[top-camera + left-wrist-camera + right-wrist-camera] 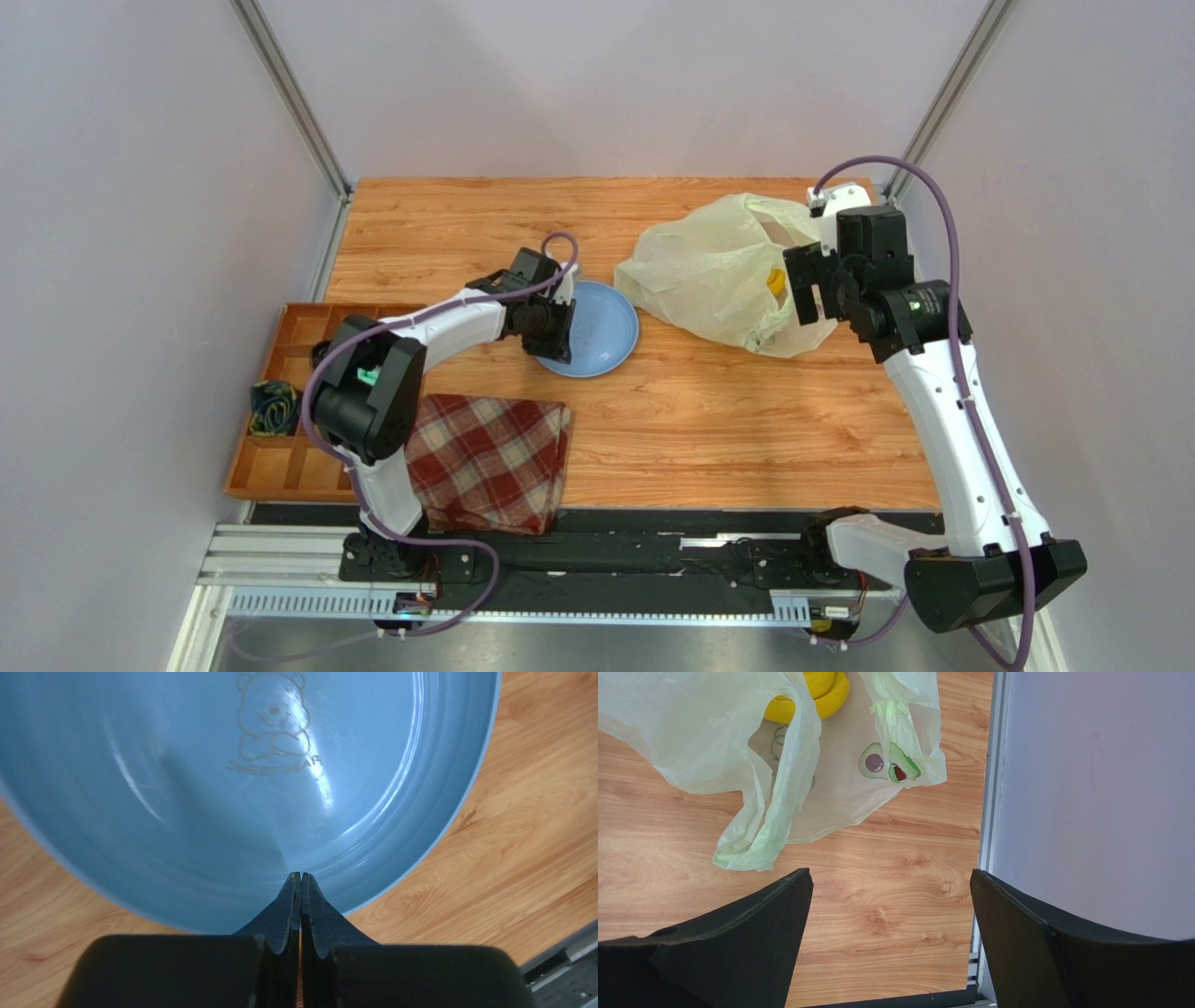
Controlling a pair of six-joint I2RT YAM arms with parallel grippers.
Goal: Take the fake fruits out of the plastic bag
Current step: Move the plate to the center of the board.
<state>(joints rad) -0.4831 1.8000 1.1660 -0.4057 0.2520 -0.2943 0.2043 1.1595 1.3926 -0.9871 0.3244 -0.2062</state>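
Plastic bag (716, 273): pale yellow-green, crinkled, translucent; yellow banana bunch (822, 689) visible inside. Left gripper (301, 876) fully closed; right gripper (889, 875) spread wide.

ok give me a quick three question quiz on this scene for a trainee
1. True or false: the left tool is open.
2. Which fruit shows in the bag? a) banana bunch b) strawberry c) orange
3. Fill in: the blue plate carries a drawing of a ___.
Key: 1 false, it is shut; 2 a; 3 bear.
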